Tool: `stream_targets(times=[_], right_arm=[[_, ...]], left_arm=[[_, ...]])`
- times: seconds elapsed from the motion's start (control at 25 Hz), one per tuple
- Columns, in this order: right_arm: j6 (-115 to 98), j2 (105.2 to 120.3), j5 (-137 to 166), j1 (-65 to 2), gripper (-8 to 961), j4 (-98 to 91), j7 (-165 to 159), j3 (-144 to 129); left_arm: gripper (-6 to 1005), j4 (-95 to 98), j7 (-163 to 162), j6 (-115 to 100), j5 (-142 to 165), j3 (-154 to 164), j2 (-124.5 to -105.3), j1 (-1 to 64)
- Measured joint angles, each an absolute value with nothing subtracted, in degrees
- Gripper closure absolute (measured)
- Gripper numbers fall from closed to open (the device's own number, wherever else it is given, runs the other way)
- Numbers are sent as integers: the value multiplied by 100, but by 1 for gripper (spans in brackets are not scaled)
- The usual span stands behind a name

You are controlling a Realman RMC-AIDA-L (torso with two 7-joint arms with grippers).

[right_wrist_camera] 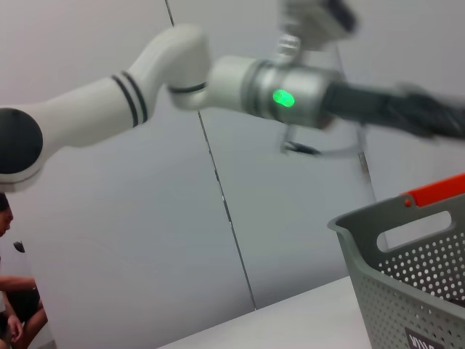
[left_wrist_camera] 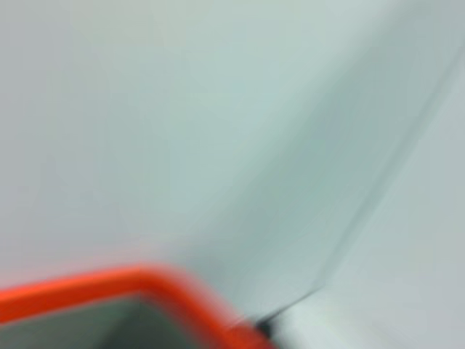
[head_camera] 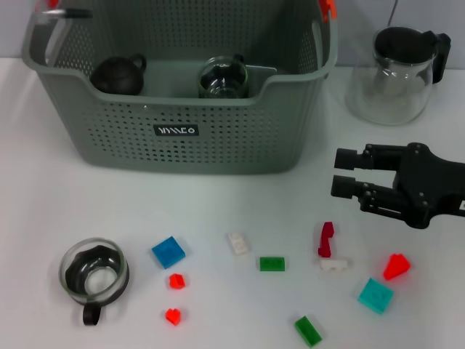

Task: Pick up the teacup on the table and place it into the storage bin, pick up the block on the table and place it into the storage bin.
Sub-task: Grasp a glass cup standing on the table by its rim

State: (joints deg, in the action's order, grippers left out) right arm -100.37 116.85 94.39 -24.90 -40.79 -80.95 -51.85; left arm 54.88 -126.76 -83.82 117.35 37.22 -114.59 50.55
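The grey-green perforated storage bin point(head_camera: 218, 138) stands at the back. Inside it are a black teapot point(head_camera: 116, 75) and a glass cup point(head_camera: 224, 78). A glass teacup point(head_camera: 92, 275) with a black handle stands on the table at the front left. Several small blocks lie in front, among them a blue one point(head_camera: 168, 251), a white one point(head_camera: 237, 243) and a dark red one point(head_camera: 326, 238). My right gripper point(head_camera: 340, 173) is open and empty, above the table right of the bin. My left arm point(right_wrist_camera: 218, 76) reaches over the bin's far left corner; its gripper point(right_wrist_camera: 429, 120) is blurred.
A glass pitcher point(head_camera: 396, 73) with a black lid stands at the back right. More blocks lie at the front right: green point(head_camera: 272, 264), red point(head_camera: 396, 266), cyan point(head_camera: 375, 295). An orange handle clip point(left_wrist_camera: 109, 287) fills the left wrist view's edge. A person sits beyond the table point(right_wrist_camera: 14, 305).
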Motion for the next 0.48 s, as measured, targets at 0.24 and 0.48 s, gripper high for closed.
stream_targets(times=[0.24,0.48], right_arm=[[-10030,11689,9439,-2490,459,-4078,-8095,-5185],[-10001,11674,9439,-2491,460,-4062,-8108,-5185]], left_arm=[[502,5564,-11773,-10737,10807,2451,-11288,4155],[508,6834,-10655,-11750,11324,2669,-11509,2969]])
